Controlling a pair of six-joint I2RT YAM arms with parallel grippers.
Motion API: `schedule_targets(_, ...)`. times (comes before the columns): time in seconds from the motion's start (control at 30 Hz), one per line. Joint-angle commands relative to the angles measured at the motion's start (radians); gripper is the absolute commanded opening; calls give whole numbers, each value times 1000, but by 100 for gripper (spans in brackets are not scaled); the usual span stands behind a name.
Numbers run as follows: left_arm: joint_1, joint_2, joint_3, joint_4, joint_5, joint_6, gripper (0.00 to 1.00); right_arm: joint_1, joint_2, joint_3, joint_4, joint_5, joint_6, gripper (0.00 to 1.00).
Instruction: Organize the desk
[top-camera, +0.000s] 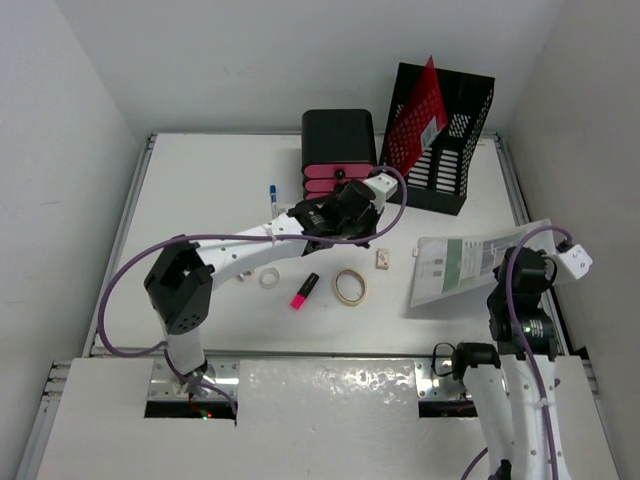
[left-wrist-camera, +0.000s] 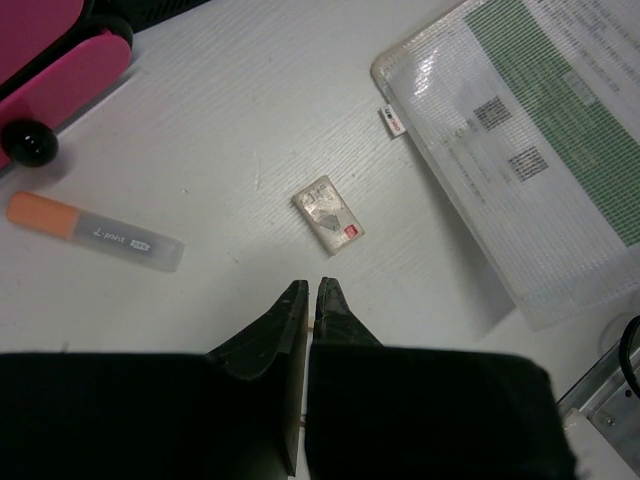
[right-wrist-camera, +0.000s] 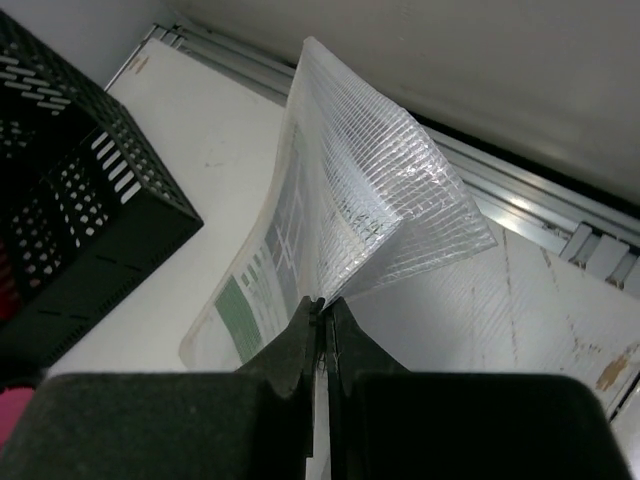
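The desk (top-camera: 200, 200) is a white tabletop with metal rails. A clear mesh document pouch (top-camera: 465, 262) holding a green-printed sheet lies at its right side. My right gripper (top-camera: 540, 258) is shut on the pouch's right edge, which curls up off the surface; in the right wrist view the pouch (right-wrist-camera: 370, 200) rises from between the pinched tips of the right gripper (right-wrist-camera: 323, 303). My left gripper (top-camera: 358, 232) hovers mid-desk in front of the drawer unit. In its wrist view the left gripper (left-wrist-camera: 312, 290) is shut, just short of a small white card-like item (left-wrist-camera: 329, 215).
A black drawer unit with pink drawers (top-camera: 338, 150) and a black mesh file holder (top-camera: 445, 135) with a red folder stand at the back. A pink highlighter (top-camera: 304, 290), tape ring (top-camera: 349, 287), small white roll (top-camera: 269, 277), pen (top-camera: 271, 198) and orange-capped marker (left-wrist-camera: 95, 232) lie loose.
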Motion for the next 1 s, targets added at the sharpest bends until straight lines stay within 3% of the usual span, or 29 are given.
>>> schedule_targets(0.0, 7, -33, 37, 5, -6, -13, 0, 5, 41, 96, 120, -70, -173, 0)
schedule_targets(0.27, 34, -82, 6, -8, -36, -28, 0, 6, 148, 297, 313, -285, -378, 0)
schedule_targets(0.5, 71, -101, -67, -4, -29, -51, 0, 6, 280, 490, 426, -457, -455, 0)
schedule_targets(0.73, 85, -108, -101, 1, -22, -60, 0, 6, 372, 616, 520, -517, -480, 0)
schedule_targets(0.97, 108, -130, -158, 4, -20, -70, 0, 6, 460, 628, 676, -555, -487, 0)
